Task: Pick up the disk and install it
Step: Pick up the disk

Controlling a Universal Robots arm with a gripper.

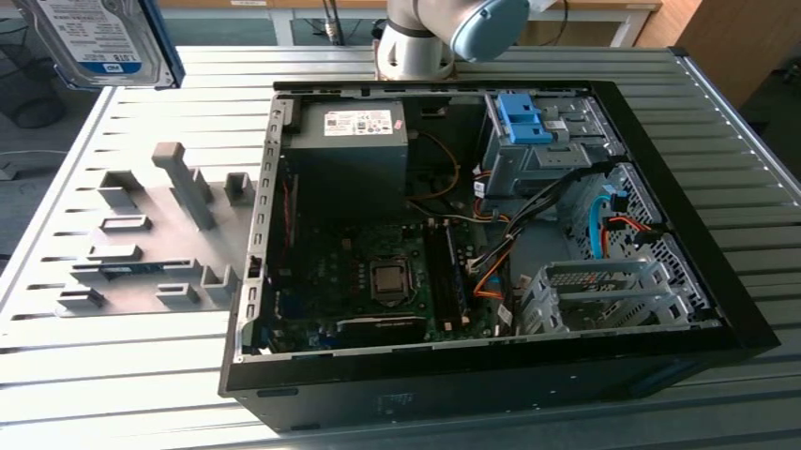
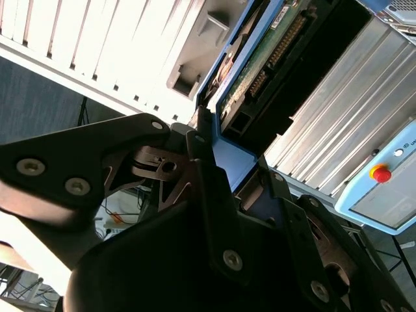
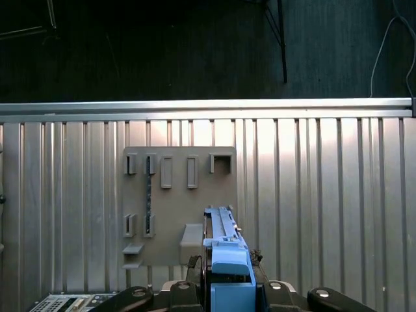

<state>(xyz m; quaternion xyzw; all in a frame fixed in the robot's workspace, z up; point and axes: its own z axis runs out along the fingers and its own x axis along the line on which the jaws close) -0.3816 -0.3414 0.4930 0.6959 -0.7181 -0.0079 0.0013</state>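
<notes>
**Disk (image 1: 100,42) held in the air, jaws clamped on its blue-railed edge**

Nearest, the open computer case (image 1: 501,398) lies on the slatted metal desk (image 1: 113,384), open side up, with its black wall closest. Just inside, toward the exterior view's right, stands a silver drive cage (image 1: 601,295). Toward the exterior view's left of that cage the motherboard (image 1: 363,272) lies flat, with orange and black cables (image 1: 494,267) between the two.

Farther in, the dark grey box (image 1: 351,155) with a white sticker sits beside the blue latch piece (image 1: 523,117) on its grey metal cage. On the exterior view's left, apart from the case, a grey fixture plate (image 1: 150,248) with raised holders rests on the desk. Beyond the case's far wall rises the arm (image 1: 419,42).

At the exterior view's far left the disk hangs clear of the desk. Its white label and blue lower band face the camera, and a blue rail runs along one edge.

In both wrist views the jaws are drawn in tight on the disk. In the second wrist view, black fingers (image 2: 207,175) press against the blue rail, and the green circuit board (image 2: 260,62) on the disk's underside shows past them. In the first wrist view the disk (image 3: 224,253) stands edge-on between the jaws, with the fixture plate (image 3: 182,201) on the desk beyond it.
</notes>
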